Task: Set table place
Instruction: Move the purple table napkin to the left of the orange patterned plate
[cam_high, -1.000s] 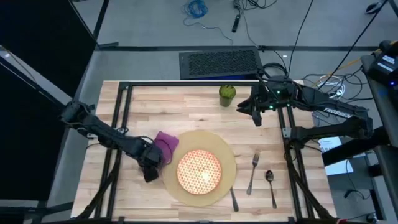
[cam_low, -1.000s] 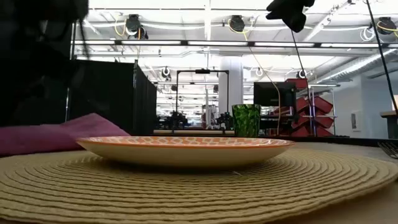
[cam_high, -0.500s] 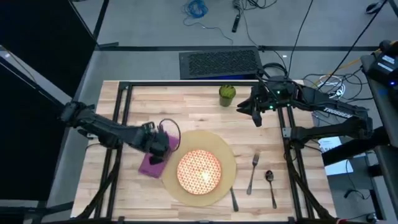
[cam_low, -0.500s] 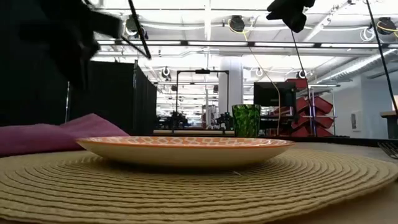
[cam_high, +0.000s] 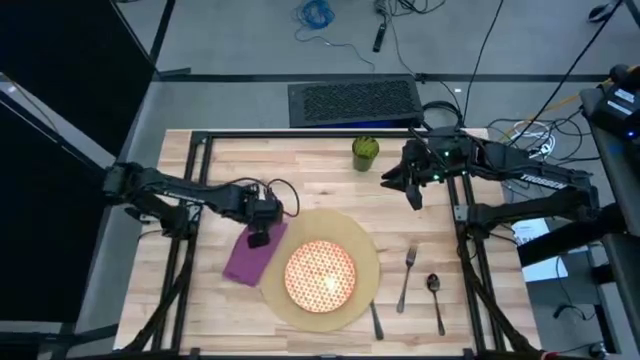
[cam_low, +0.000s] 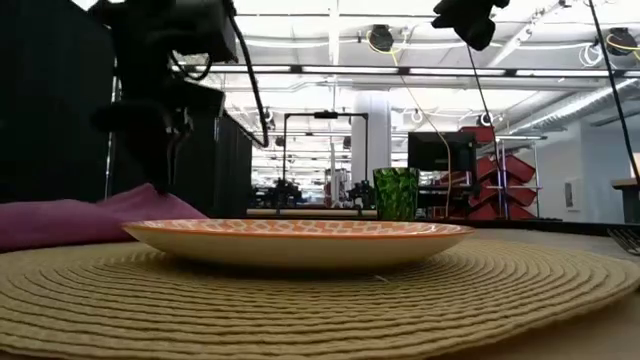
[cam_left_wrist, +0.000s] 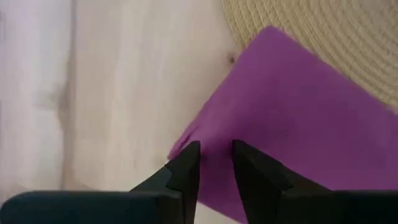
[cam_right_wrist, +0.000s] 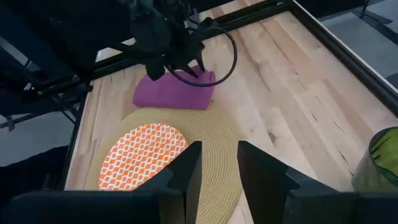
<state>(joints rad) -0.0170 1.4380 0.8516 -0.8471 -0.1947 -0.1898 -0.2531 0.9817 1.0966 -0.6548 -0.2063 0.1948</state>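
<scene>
One purple napkin (cam_high: 251, 257) now lies flat on the table (cam_high: 320, 165), just beside the big round mat (cam_high: 352, 236), with one corner touching the mat's edge. A moment ago it was a bunched-up lump and the left gripper (cam_high: 258, 239) was low at it; now the cloth is spread out long and the left gripper has come up and hangs over the napkin's far end. Its two fingers (cam_left_wrist: 186, 168) are close together with only a thin gap, and nothing is held between them. So the napkin part looks nearly done. The mat sits in the middle near the front of the table, with the red and cream plate (cam_high: 321, 275) on top of it. Fork (cam_high: 406, 278), spoon (cam_high: 435, 298) and knife (cam_high: 376, 320) lie on the other side. The green cup (cam_high: 365, 152) stands far back, well apart from the mat, and probably needs moving closer later. The right gripper (cam_high: 411, 190) waits near that cup, fingers a little apart and empty.
</scene>
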